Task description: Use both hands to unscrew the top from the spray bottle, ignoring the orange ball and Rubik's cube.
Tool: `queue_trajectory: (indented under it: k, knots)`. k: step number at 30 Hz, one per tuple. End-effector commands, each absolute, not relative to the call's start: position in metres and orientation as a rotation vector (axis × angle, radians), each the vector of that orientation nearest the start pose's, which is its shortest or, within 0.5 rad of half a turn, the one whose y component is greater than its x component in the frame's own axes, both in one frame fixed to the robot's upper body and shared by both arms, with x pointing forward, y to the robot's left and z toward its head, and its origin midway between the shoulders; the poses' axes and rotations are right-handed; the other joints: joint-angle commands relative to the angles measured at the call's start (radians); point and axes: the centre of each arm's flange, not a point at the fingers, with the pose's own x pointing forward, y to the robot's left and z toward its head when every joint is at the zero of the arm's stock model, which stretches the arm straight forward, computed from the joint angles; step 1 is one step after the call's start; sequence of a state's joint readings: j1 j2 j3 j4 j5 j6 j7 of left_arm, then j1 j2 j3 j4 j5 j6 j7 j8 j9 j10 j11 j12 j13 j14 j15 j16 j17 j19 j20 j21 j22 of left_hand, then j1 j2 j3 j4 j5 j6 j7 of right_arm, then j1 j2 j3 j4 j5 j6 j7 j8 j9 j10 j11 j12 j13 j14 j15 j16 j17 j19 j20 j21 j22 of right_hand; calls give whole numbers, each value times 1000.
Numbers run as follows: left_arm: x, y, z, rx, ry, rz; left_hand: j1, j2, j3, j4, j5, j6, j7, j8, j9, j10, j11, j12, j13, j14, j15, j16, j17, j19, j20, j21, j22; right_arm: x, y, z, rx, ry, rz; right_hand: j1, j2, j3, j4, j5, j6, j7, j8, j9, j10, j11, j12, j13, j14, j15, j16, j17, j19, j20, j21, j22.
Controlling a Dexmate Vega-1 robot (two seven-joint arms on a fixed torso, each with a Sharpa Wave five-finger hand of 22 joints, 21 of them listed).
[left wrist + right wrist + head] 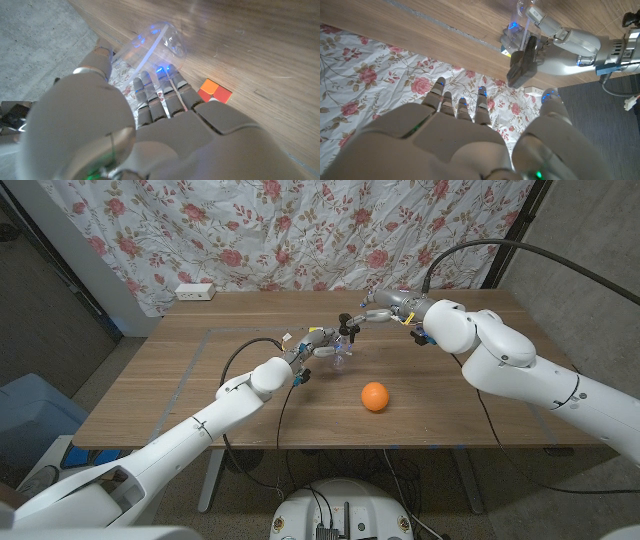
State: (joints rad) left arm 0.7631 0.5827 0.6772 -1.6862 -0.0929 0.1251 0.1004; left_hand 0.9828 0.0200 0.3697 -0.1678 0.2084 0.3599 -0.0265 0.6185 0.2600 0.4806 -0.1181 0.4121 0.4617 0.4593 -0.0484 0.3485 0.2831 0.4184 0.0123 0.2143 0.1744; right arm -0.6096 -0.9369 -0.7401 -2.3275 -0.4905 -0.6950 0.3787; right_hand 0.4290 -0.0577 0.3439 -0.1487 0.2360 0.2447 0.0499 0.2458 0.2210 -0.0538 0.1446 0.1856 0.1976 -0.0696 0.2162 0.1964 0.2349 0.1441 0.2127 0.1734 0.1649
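Your two white arms reach in nearest the camera and meet over the far middle of the wooden surface [200, 370]. Behind it hangs a flowered curtain [300, 230].

Your left hand [318, 343] is wrapped around the clear spray bottle [155, 45], fingers curled on its body, holding it tilted just above the wood. Your right hand [378, 313] hangs just beside the bottle with its fingers spread; in the right wrist view the dark top [524, 65] is apart from those fingers, so I judge that hand empty.

An orange ball [374, 396] lies near, towards you, and the Rubik's cube [215, 91] sits close by your left hand.

One risk is the clear, slick body turning inside your left grip once you twist. Another is your right fingers closing short of the top and knocking it, or your left arm sweeping the cube.
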Motion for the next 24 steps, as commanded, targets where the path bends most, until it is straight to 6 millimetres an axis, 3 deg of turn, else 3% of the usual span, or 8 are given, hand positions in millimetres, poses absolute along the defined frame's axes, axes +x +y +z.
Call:
queue_trajectory:
  k: [1, 19, 24]
  knots:
    - [611, 126, -22, 663, -556, -325, -14, 27, -2, 6, 8, 16, 7, 6, 0, 10, 4, 8, 3, 12, -75, -4, -1, 4, 1, -3, 3, 493, -136, 86, -1521, -502, 160, 11, 14, 9, -3, 3, 8, 1, 3, 4, -11, 3, 6, 4, -3, 3, 6, 1, -6, -1, 8, 6]
    - [609, 126, -27, 653, -551, -336, -20, 29, -5, 6, 9, 18, 6, 10, -2, 11, 2, 7, 6, 15, -76, -9, -5, 3, -1, -5, 3, 498, -120, 79, -1568, -467, 156, 35, 31, 26, -11, 18, 23, -4, 9, 7, -6, -3, 12, 4, -2, 3, 9, 0, -4, -2, 11, 6]
    - [608, 125, -28, 654, -552, -339, -20, 31, -5, 6, 9, 18, 4, 11, -3, 12, 3, 6, 7, 14, -77, -10, -6, 3, -1, -5, 3, 497, -118, 79, -1573, -464, 148, 51, 39, 36, -17, 27, 33, -20, 13, 8, -1, -14, 15, 4, 4, 2, 13, 0, -1, -3, 13, 6]
